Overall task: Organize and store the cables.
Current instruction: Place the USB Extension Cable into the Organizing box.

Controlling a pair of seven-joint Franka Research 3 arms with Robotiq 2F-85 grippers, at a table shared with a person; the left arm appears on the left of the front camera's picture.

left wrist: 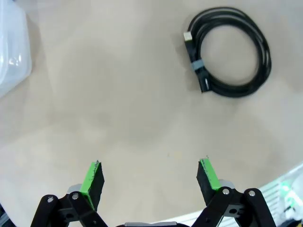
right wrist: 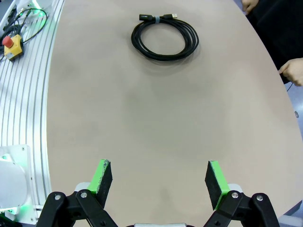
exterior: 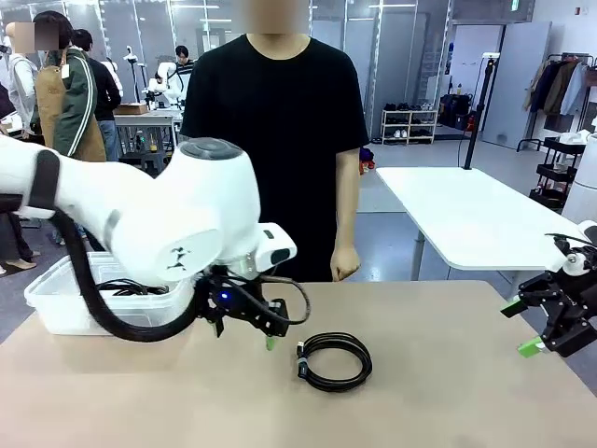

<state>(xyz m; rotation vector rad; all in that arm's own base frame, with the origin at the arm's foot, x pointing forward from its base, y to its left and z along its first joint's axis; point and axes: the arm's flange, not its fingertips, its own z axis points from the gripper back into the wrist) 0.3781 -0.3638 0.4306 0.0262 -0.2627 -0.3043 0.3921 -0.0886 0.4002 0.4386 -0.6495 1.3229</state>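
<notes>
One black cable (exterior: 366, 360), wound in a round coil with a grey tie, lies flat on the tan table (exterior: 438, 401) near the middle. My left gripper (exterior: 267, 338) hangs open just left of it, a little above the table. In the left wrist view the cable (left wrist: 195, 64) lies up and to the right of the open gripper (left wrist: 150, 182), well apart. More black cables (exterior: 131, 287) lie in the clear plastic bin (exterior: 51, 303) at the table's left. My right gripper (exterior: 522, 327) is open at the right edge, far from the cable (right wrist: 156, 19); nothing sits in the right gripper (right wrist: 158, 177).
A person in a black shirt stands at the far edge, one hand (exterior: 345, 264) hanging near the table. The bin's corner (left wrist: 12, 47) shows in the left wrist view. A red button box (right wrist: 12, 45) lies on the rail beside the table. A white table (exterior: 476, 219) stands behind.
</notes>
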